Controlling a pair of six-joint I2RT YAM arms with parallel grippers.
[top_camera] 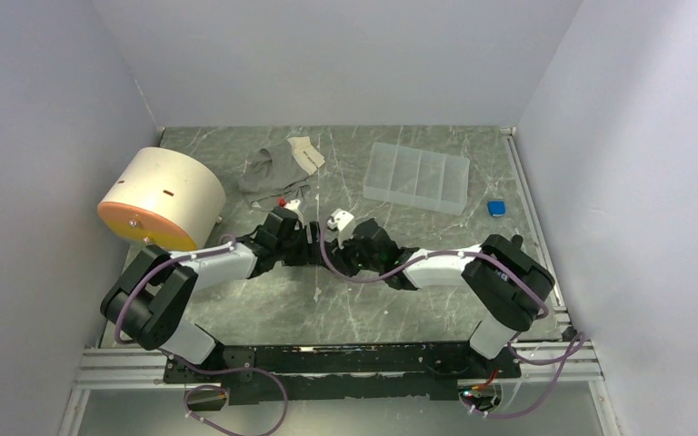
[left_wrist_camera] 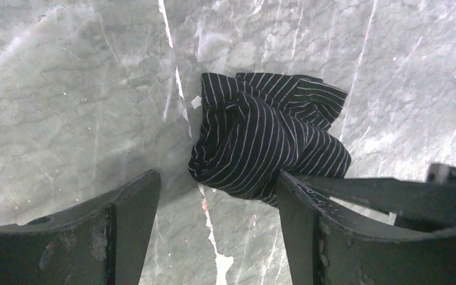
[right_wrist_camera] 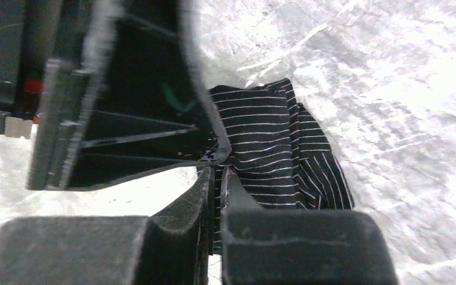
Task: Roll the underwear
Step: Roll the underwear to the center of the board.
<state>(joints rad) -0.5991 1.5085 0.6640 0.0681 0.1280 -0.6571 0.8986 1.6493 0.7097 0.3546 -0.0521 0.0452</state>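
Observation:
The underwear (left_wrist_camera: 267, 142) is black with thin white stripes and lies bunched in a loose roll on the marble table. My left gripper (left_wrist_camera: 217, 178) stands open around its near end, and the right finger (left_wrist_camera: 309, 208) touches the cloth. My right gripper (right_wrist_camera: 218, 169) is shut on a fold of the underwear (right_wrist_camera: 273, 142), with striped cloth showing between its pads. The left gripper's finger (right_wrist_camera: 136, 119) sits close beside it. In the top view both grippers, left (top_camera: 307, 247) and right (top_camera: 341, 254), meet at the table's middle and cover the garment.
A cream cylinder with an orange face (top_camera: 159, 200) lies at the left. A grey garment (top_camera: 277, 168) is at the back centre, a clear compartment box (top_camera: 416, 177) back right, and a small blue object (top_camera: 496, 208) beside it. Walls enclose three sides.

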